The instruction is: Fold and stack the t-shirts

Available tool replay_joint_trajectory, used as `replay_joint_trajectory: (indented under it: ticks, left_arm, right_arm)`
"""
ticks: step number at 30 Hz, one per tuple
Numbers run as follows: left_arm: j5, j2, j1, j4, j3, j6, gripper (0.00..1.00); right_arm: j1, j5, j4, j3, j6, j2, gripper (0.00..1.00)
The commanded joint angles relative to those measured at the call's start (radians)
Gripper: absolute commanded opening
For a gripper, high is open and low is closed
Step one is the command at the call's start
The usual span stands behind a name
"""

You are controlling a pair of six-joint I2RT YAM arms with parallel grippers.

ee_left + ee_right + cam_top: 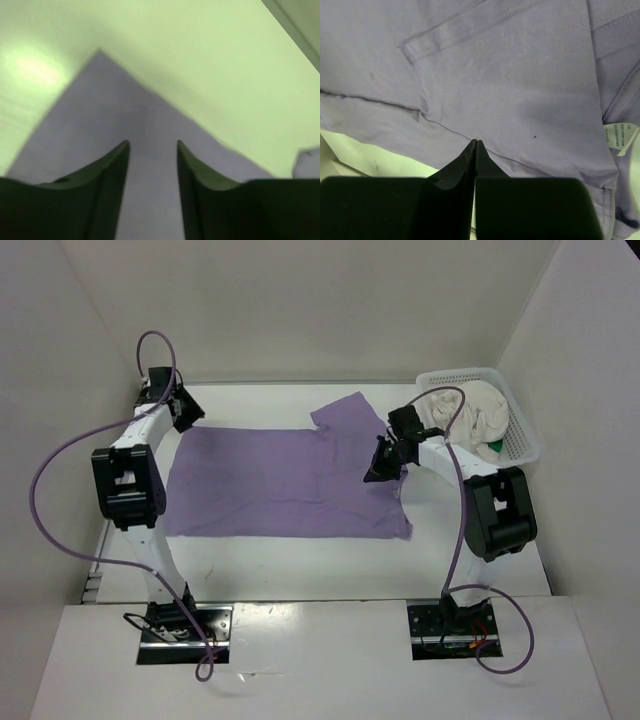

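The task is judged to be at an early stage; only the purple shirt (280, 480) has been laid out, spread flat across the middle of the table (300, 565), with one sleeve left sticking out toward the upper right; the near sleeve has been folded in over the body, and no stack has been started. The cream shirt (480, 410) is seen bundled in the basket (527, 445) at the upper right of the top view, and a patch of the green shirt (492, 448) is seen beneath it; both are left to be taken out, folded and stacked.

The left fingers (112, 170) are held spread apart above a corner of the purple shirt at the upper left, with nothing gripped; the right fingers (465, 160) are pressed together over the shirt's right edge, and no cloth is seen between them.

A white tag (620, 135) is shown at the right of the right wrist view; lines of print are carried on it, but they cannot be read; no brand is seen elsewhere.
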Motion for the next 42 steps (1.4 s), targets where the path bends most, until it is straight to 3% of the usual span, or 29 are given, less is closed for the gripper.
replay_joint_trajectory:
  ticks: [1, 3, 6, 9, 15, 22, 33, 42]
  left_arm:
    - [-0.146, 0.137, 0.010, -0.039, 0.180, 0.082, 0.54]
    - [-0.169, 0.232, 0.020, -0.076, 0.281, 0.093, 0.62]
    - [-0.206, 0.324, 0.021, -0.105, 0.353, 0.104, 0.63]
    - [-0.240, 0.396, 0.021, -0.146, 0.444, 0.125, 0.57]
    - [-0.271, 0.459, 0.021, -0.185, 0.534, 0.168, 0.53]
    - [-0.292, 0.469, 0.021, -0.185, 0.534, 0.190, 0.53]
    - [-0.261, 0.469, 0.021, -0.162, 0.487, 0.199, 0.36]
    - [-0.261, 0.487, 0.021, -0.153, 0.505, 0.217, 0.34]
  right_arm:
    - [0.003, -0.032, 0.022, 0.054, -0.044, 0.028, 0.01]
    - [0.003, -0.042, 0.022, 0.054, -0.053, 0.037, 0.02]
    - [0.003, -0.060, 0.022, 0.043, -0.062, 0.037, 0.04]
    - [0.003, -0.069, 0.022, 0.034, -0.062, 0.047, 0.04]
    - [0.003, -0.098, 0.042, 0.034, -0.072, 0.079, 0.04]
    - [0.003, -0.108, 0.042, 0.034, -0.072, 0.100, 0.05]
    - [0.003, -0.098, 0.042, 0.082, -0.053, 0.109, 0.08]
    - [0.003, -0.098, 0.042, 0.166, -0.044, 0.119, 0.09]
